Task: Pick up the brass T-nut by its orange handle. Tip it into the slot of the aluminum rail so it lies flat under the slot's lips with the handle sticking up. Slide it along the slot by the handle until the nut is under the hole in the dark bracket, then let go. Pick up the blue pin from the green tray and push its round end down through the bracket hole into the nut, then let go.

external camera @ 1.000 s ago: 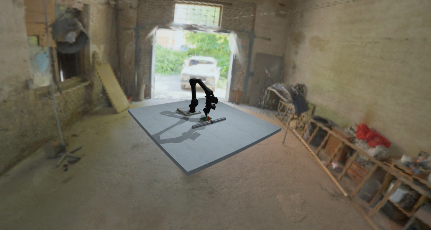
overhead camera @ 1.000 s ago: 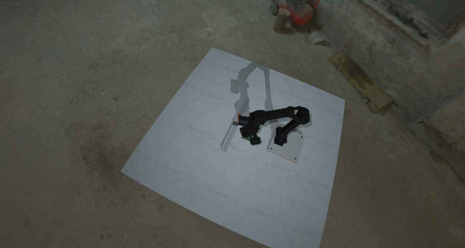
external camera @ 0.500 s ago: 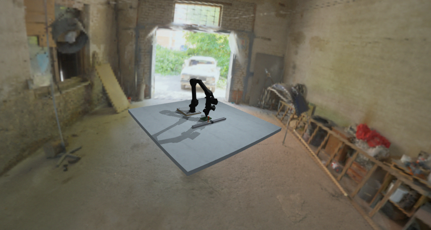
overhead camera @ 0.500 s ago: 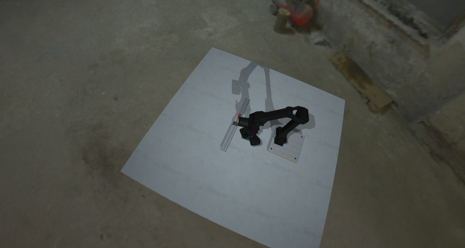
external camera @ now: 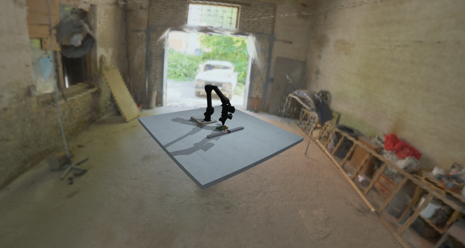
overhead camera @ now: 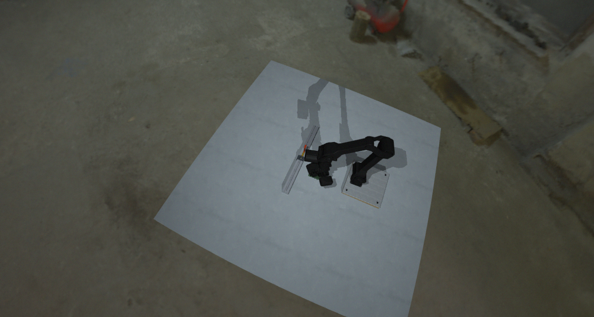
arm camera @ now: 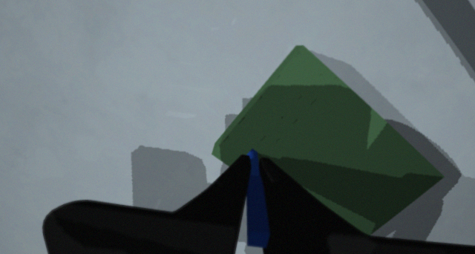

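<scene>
My gripper [arm camera: 253, 164] [external camera: 223, 124] is shut on the blue pin [arm camera: 257, 209], with the fingers on either side of it. The pin's lower end points at the green tray [arm camera: 304, 124] [external camera: 218, 128], near one edge; whether it is still in its hole I cannot tell. The aluminum rail [overhead camera: 293, 176] [external camera: 214, 135] lies beside the tray. The dark bracket [overhead camera: 300, 158] [external camera: 229, 131] sits across the rail about midway. The orange handle [overhead camera: 305, 147] [external camera: 224, 128] sticks up from the rail close to the bracket. The brass nut is too small to make out under the bracket.
The arm's base plate [overhead camera: 367, 194] [external camera: 211, 122] stands on the table [overhead camera: 249, 232] [external camera: 211, 162], on the tray's side away from the rail. The raised handle and bracket stand close to the tray and the gripper.
</scene>
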Available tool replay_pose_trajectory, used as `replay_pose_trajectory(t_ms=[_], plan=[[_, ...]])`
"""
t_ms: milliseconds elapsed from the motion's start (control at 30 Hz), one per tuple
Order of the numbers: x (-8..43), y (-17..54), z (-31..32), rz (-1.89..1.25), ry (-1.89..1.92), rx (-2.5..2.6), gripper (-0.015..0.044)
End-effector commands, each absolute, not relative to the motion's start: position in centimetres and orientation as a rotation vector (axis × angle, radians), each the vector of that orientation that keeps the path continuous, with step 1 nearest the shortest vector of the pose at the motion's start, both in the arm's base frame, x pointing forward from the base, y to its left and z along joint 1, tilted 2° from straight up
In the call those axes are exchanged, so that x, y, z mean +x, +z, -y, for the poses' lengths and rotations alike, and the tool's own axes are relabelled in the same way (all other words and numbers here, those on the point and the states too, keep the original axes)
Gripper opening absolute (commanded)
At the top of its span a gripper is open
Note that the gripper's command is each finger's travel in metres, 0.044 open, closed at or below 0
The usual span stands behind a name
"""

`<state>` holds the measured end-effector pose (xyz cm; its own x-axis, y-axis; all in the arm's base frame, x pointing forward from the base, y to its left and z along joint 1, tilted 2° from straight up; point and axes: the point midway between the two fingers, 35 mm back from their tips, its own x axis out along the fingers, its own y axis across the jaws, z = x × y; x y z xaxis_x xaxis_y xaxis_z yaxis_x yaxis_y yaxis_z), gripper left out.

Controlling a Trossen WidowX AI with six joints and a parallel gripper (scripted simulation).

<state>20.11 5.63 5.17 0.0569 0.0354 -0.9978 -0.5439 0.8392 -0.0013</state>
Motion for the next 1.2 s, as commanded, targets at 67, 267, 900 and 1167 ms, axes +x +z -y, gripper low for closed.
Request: replay_pose_trajectory(t_ms=[67, 267, 900, 1167], plan=[[20.0, 5.1, -5.6, -1.461, 0.460, -0.434, -0.0150], [20.0, 5.6, -5.6, -1.461, 0.460, -0.434, -0.0150], [19.5, 7.6, -5.4, -1.469, 0.461, -0.432, -0.0150], [19.4, 10.2, -5.4, -1.464, 0.460, -0.433, -0.0150]])
